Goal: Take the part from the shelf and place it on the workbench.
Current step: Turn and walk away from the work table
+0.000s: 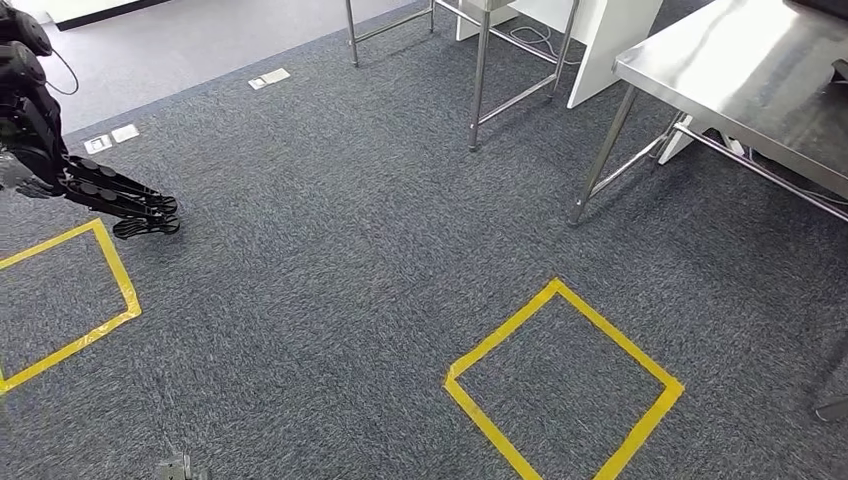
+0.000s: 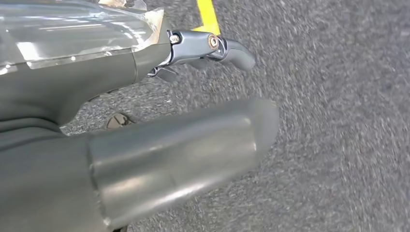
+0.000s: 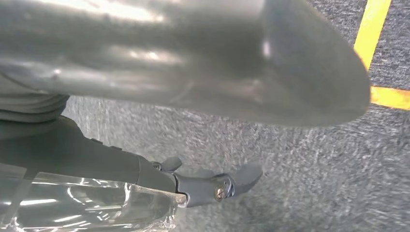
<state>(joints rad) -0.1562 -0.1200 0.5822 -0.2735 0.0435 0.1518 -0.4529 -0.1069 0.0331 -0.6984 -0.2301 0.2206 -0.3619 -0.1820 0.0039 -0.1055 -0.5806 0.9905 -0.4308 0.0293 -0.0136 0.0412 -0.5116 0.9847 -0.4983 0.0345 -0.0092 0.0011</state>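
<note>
The robot looks down at a grey carpet floor (image 1: 330,250). Another robot's black legs stand on the carpet at the left side of the head view, just beside one corner of a yellow tape square (image 1: 95,290). The thumb and a finger of the first robot's left hand are apart, and they hold nothing. In the left wrist view the thick grey thumb (image 2: 183,154) and one bent finger (image 2: 217,48) have only carpet between them.

The right hand (image 3: 203,96) is seen in the right wrist view, above the carpet near a yellow tape line (image 3: 372,29). Its thumb (image 3: 270,63) and a finger (image 3: 227,186) stand apart with nothing between them, so it seems open, though the picture is blurred.

A second yellow tape square (image 1: 565,385) lies on the floor in front. A steel workbench (image 1: 740,70) stands at the upper right, and metal legs (image 1: 480,75) of another frame are behind. I cannot find the part.
</note>
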